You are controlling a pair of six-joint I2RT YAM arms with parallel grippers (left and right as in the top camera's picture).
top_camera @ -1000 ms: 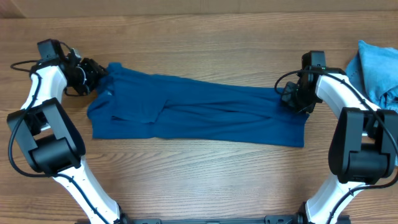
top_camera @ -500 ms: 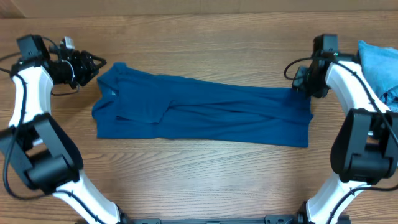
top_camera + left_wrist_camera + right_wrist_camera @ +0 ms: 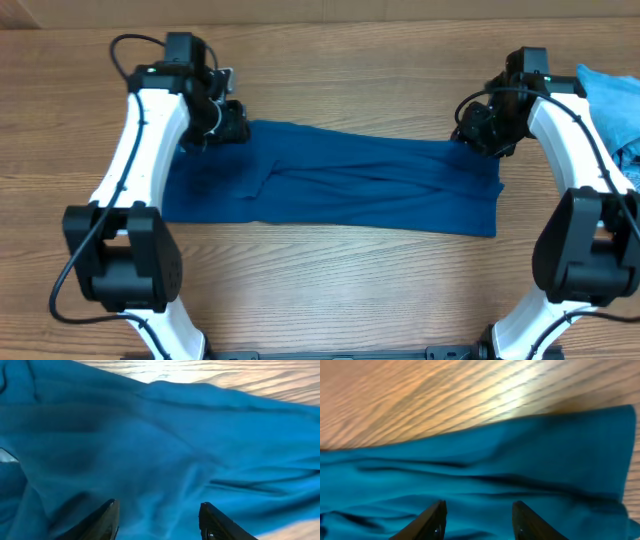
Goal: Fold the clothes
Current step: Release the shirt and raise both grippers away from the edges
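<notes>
The clothes in play are one deep-blue shirt [image 3: 350,185], lying flat and stretched left to right across the wooden table. My left gripper [image 3: 226,124] hovers over its far left edge. In the left wrist view that gripper [image 3: 157,506] is open, with wrinkled blue shirt fabric [image 3: 165,445] below and nothing between the fingers. My right gripper [image 3: 476,128] is at the shirt's far right corner. The right wrist view shows it [image 3: 479,505] open too, above the shirt [image 3: 485,465] near its far edge.
A light-blue cloth [image 3: 610,105] lies bunched at the table's right edge, beside the right arm. Bare wooden table [image 3: 330,70] runs behind the shirt and in front of it. The left arm [image 3: 140,160] crosses over the shirt's left end.
The left arm swung in from the table's far left to above the shirt's far left edge. The right gripper moved slightly toward the table's far side, to the shirt's corner. The shirt's left end now lies flatter.
</notes>
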